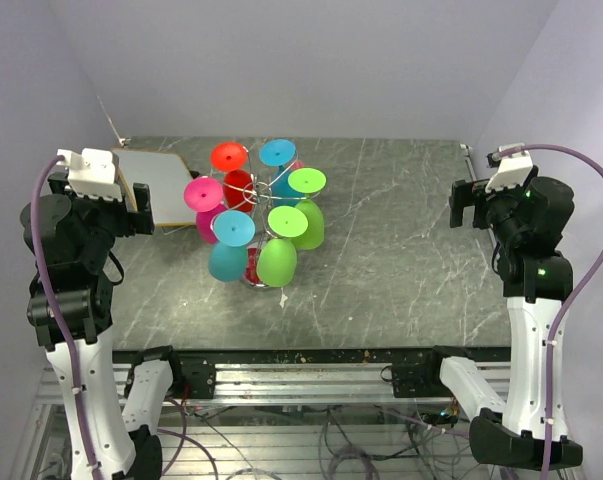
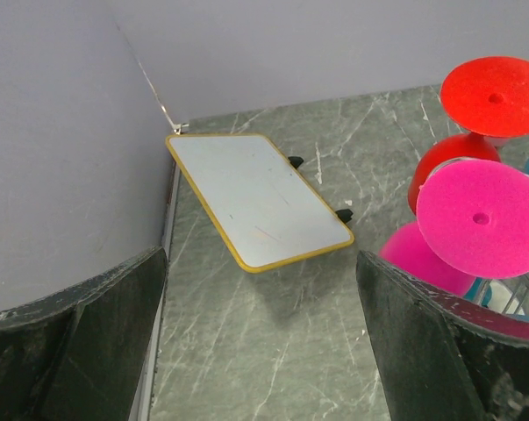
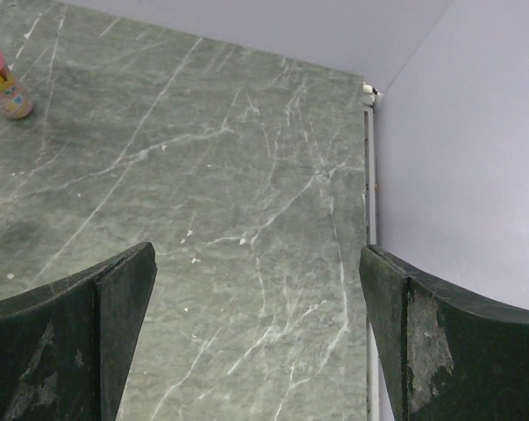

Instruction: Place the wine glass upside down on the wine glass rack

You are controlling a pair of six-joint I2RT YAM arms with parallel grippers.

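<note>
Left gripper (image 2: 260, 263) and right gripper (image 3: 257, 263) both hang with jaws wide apart and empty, high at the left and right table (image 1: 401, 250) edges. The wine glass rack (image 1: 266, 190) stands mid-table, left of centre, with six coloured wine glasses (image 1: 277, 262) on it bowl-down. No loose glass shows, so hanging looks done; best keep both arms away from the glass feet. No readable writing: the yellow-rimmed board (image 2: 260, 200) is blank, and the pink-capped bottle (image 3: 5, 88) label is too small to read.
</note>
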